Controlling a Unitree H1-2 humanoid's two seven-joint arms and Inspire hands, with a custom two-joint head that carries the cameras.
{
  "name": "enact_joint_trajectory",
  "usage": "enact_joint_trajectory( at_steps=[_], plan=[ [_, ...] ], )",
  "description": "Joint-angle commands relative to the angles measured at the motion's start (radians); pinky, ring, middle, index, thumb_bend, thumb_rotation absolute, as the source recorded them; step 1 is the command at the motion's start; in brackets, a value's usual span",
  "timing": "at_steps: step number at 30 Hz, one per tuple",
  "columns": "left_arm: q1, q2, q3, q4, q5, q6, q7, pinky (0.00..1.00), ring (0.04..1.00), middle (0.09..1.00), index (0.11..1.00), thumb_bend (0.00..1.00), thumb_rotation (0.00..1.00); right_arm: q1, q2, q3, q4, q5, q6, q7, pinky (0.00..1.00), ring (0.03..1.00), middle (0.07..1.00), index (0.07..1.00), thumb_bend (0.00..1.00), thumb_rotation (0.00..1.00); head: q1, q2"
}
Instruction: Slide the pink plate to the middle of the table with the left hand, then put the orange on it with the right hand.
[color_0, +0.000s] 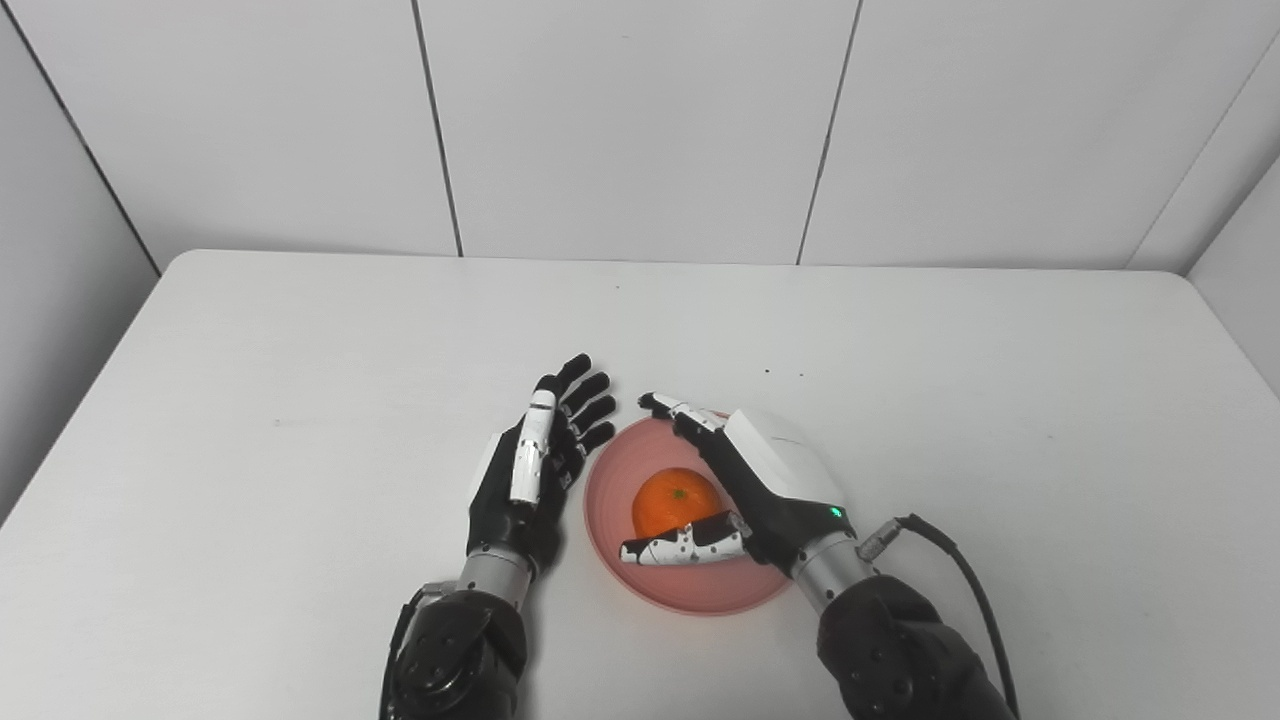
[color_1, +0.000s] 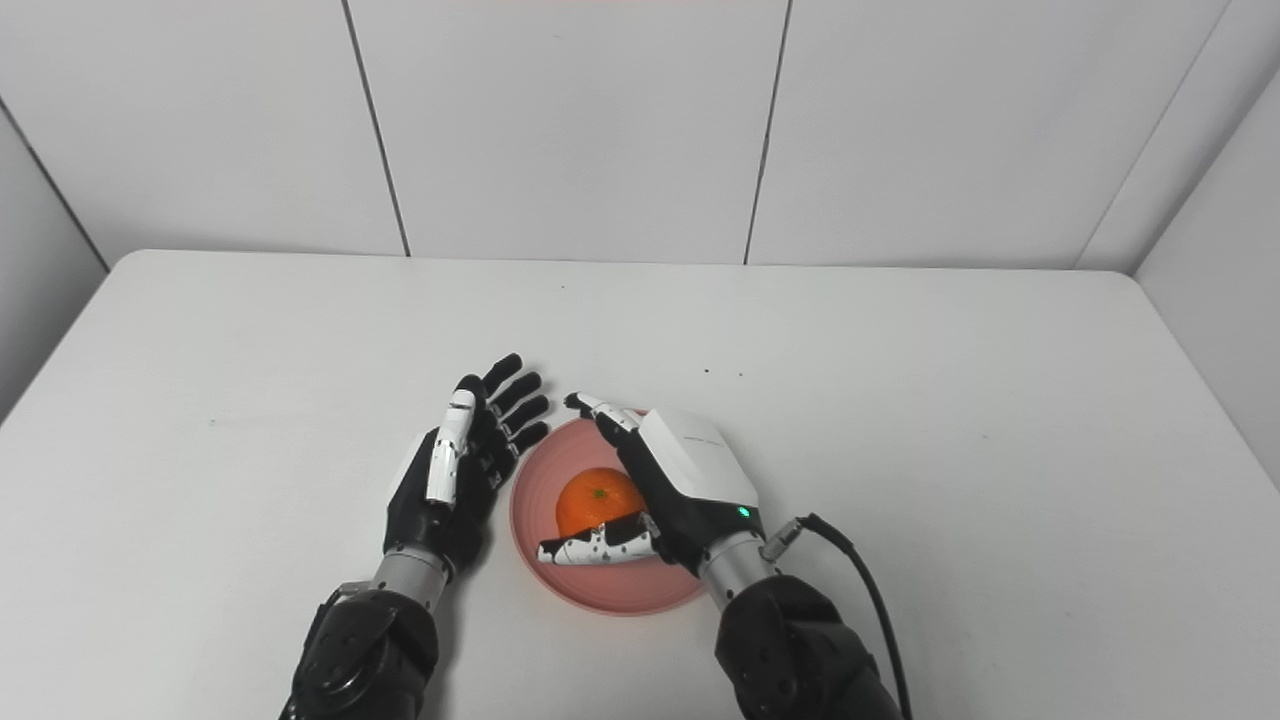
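The pink plate (color_0: 700, 592) lies on the white table (color_0: 300, 340), near the front edge and about midway across. The orange (color_0: 672, 500) rests in the plate's middle. My right hand (color_0: 765, 480) is over the plate's right half, open and cupped around the orange: straight fingers (color_0: 680, 410) pass behind the fruit to the far rim, and the thumb (color_0: 685, 545) lies in front of it. My left hand (color_0: 535, 470) is open just left of the plate, fingers stretched out beside the rim and holding nothing.
A black cable (color_0: 960, 570) loops from my right wrist over the table at the right. White wall panels stand behind the table's far edge. Two tiny dark specks (color_0: 783, 373) mark the tabletop beyond the plate.
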Motion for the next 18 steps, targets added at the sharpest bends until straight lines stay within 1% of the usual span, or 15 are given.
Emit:
enact_joint_trajectory(
  at_steps=[1, 5, 7, 10, 12, 14, 15, 16, 18],
  plan=[
    [-0.005, -0.003, -0.006, -0.009, 0.014, -0.012, 0.005, 0.85, 0.871, 0.872, 0.857, 0.41, 1.00, -0.029, 0.005, -0.025, -0.050, 0.019, -0.032, -0.020, 0.77, 0.850, 0.887, 0.895, 1.00, 0.35, 0.000, -0.001],
    [-0.003, -0.003, -0.006, -0.010, 0.023, -0.013, 0.007, 0.83, 0.863, 0.866, 0.853, 0.41, 1.00, -0.034, 0.004, -0.064, -0.089, 0.053, -0.041, -0.031, 0.77, 0.852, 0.894, 0.900, 1.00, 0.38, -0.003, -0.002],
    [-0.002, -0.004, -0.004, -0.010, 0.025, -0.013, 0.005, 0.83, 0.862, 0.865, 0.852, 0.41, 1.00, -0.036, 0.002, -0.079, -0.108, 0.059, -0.040, -0.033, 0.78, 0.863, 0.901, 0.908, 1.00, 0.41, -0.006, -0.004],
    [0.000, -0.004, -0.001, -0.013, 0.016, -0.013, -0.001, 0.83, 0.862, 0.867, 0.854, 0.41, 1.00, -0.038, 0.005, -0.119, -0.137, 0.086, -0.036, -0.048, 0.80, 0.869, 0.902, 0.906, 1.00, 0.41, -0.009, -0.005],
    [0.001, -0.002, 0.000, -0.014, 0.010, -0.013, -0.007, 0.84, 0.861, 0.870, 0.858, 0.41, 1.00, -0.038, 0.009, -0.143, -0.147, 0.090, -0.038, -0.068, 0.79, 0.863, 0.896, 0.900, 1.00, 0.43, -0.010, -0.005],
    [0.001, -0.002, 0.002, -0.014, 0.007, -0.017, -0.009, 0.84, 0.858, 0.868, 0.859, 0.41, 1.00, -0.033, 0.014, -0.174, -0.144, 0.115, -0.064, -0.102, 0.78, 0.860, 0.894, 0.897, 1.00, 0.45, -0.012, -0.007],
    [0.001, -0.002, 0.004, -0.013, 0.004, -0.019, -0.011, 0.84, 0.858, 0.866, 0.857, 0.41, 1.00, -0.031, 0.014, -0.186, -0.141, 0.124, -0.076, -0.121, 0.78, 0.861, 0.895, 0.903, 1.00, 0.48, -0.013, -0.008],
    [0.001, -0.002, 0.005, -0.011, 0.003, -0.023, -0.012, 0.84, 0.859, 0.866, 0.857, 0.41, 1.00, -0.027, 0.016, -0.200, -0.140, 0.135, -0.083, -0.138, 0.78, 0.861, 0.896, 0.904, 1.00, 0.49, -0.013, -0.008],
    [0.001, -0.001, 0.007, -0.009, 0.001, -0.027, -0.013, 0.84, 0.858, 0.867, 0.856, 0.41, 1.00, -0.019, 0.022, -0.221, -0.140, 0.161, -0.084, -0.162, 0.79, 0.871, 0.903, 0.911, 1.00, 0.50, -0.015, -0.009]
  ],
)
